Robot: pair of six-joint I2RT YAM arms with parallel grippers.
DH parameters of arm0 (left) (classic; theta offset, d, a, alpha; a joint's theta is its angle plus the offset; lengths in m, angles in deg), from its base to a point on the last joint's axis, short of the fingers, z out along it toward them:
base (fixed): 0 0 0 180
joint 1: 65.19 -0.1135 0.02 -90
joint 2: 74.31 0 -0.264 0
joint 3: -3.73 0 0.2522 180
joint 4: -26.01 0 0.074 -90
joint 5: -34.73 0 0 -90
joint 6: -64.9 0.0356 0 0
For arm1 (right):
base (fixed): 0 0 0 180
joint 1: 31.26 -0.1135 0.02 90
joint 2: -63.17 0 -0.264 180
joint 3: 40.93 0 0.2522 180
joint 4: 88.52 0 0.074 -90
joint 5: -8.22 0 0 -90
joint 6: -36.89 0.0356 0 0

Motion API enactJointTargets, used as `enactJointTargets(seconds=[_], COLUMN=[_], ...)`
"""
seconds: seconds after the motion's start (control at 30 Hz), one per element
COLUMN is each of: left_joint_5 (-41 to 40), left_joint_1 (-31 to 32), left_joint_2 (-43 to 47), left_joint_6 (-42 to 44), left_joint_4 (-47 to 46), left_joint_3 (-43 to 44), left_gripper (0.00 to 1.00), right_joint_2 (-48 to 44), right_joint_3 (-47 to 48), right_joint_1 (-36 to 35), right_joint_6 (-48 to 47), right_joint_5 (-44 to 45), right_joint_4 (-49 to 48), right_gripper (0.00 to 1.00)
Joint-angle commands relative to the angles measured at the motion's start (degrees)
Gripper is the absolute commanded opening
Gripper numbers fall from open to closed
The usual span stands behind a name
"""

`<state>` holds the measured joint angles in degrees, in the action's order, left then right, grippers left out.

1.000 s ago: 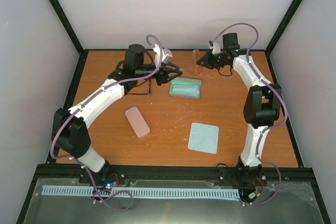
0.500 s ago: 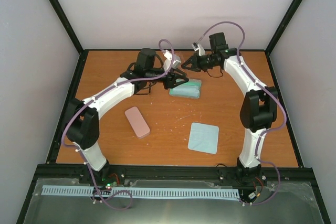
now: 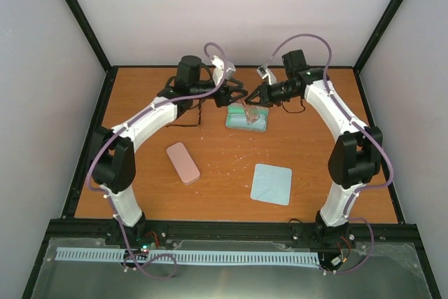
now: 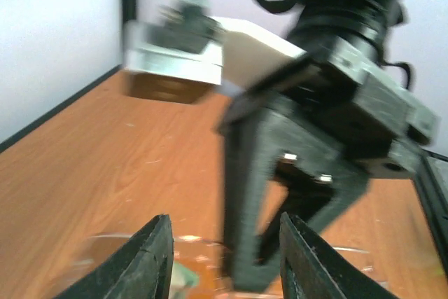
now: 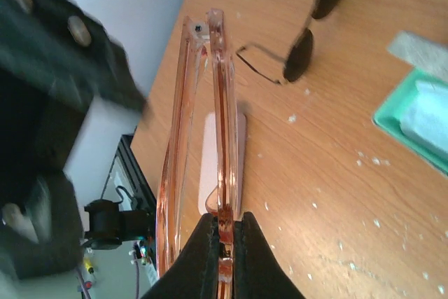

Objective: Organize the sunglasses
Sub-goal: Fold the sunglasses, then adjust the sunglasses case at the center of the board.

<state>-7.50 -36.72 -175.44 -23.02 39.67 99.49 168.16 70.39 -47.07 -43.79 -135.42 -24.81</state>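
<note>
Orange table [image 3: 210,194]; right pincer [image 5: 222,232] pinching reddish-brown sunglasses [image 5: 220,117], clear only in right wrist view; left pincer [image 4: 225,246] spread.

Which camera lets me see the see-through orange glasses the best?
The right wrist view. The orange glasses fill it close up, folded and pinched in the right end effector. The top view shows them only as a tiny reddish shape near the green case. The left wrist view is too blurry to tell.
</note>
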Motion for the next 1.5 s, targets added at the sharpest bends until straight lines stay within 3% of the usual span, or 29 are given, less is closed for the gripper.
enactJointTargets(seconds=[0.0,0.07,0.13,0.27,0.6,1.47], left_joint_5=[-1.9,-3.0,-2.6,-3.5,-9.5,-10.8], left_joint_1=[-4.4,-6.1,-7.6,-8.5,-8.5,-2.9], left_joint_2=[-1.5,-2.6,-6.0,-16.9,-35.3,-37.9], left_joint_6=[-1.5,-0.4,1.9,10.4,19.6,20.9], left_joint_4=[-1.1,-0.5,2.2,14.7,31.9,34.7], left_joint_3=[4.6,6.4,10.1,22.0,41.5,35.1], left_gripper=[0.45,0.45,0.35,0.23,0.23,0.26], right_joint_2=[-3.0,-4.3,-5.6,-7.9,-10.7,-12.8], right_joint_3=[-5.6,-8.8,-11.2,-16.4,-25.9,-31.7], right_joint_1=[1.1,1.8,1.8,3.7,5.4,8.3], right_joint_6=[4.7,8.9,12.0,16.3,24.4,27.0], right_joint_5=[4.9,6.8,9.2,14.5,19.5,25.0], right_joint_4=[-3.0,-7.4,-11.2,-15.3,-19.5,-19.2], right_gripper=[0.03,0.03,0.03,0.03,0.03,0.03])
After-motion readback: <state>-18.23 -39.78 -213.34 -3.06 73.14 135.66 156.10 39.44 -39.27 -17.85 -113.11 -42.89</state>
